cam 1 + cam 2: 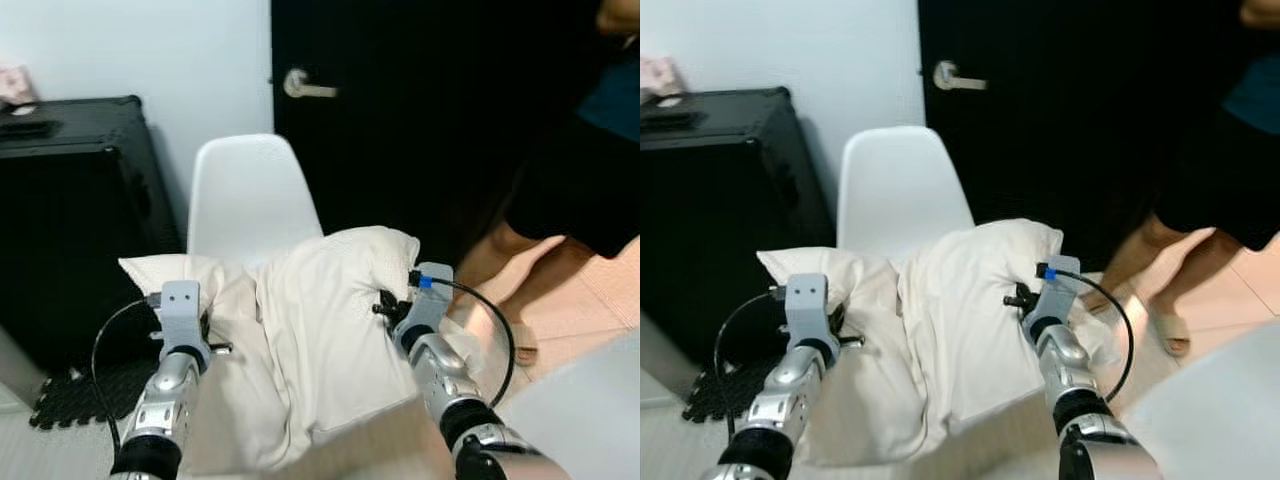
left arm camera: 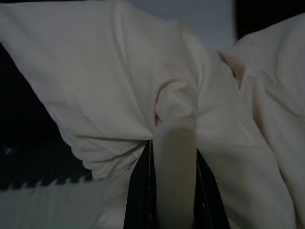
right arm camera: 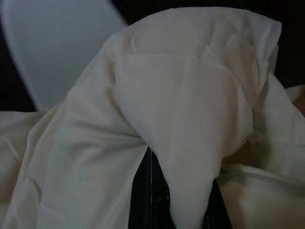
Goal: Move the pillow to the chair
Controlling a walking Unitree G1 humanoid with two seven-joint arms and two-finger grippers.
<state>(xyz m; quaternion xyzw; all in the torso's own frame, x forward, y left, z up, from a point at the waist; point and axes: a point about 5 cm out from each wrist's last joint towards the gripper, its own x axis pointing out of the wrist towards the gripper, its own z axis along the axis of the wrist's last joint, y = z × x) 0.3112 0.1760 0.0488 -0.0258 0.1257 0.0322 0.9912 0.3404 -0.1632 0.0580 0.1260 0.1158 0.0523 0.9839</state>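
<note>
Pillow: soft cream cloth, matt, creased & bunched where pinched. Chair: white moulded plastic, smooth, slight sheen. Arms: silver metal w/ satin shine; left gripper & right gripper fingers black, matt. Door: dark, smooth; handle brushed metal. Black case: textured, dull. Floor mat: black, rough foam-like. Wall: plain matt white.

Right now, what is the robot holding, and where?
The pillow: left gripper pinches a fold near its left end, right gripper near its right end.
</note>
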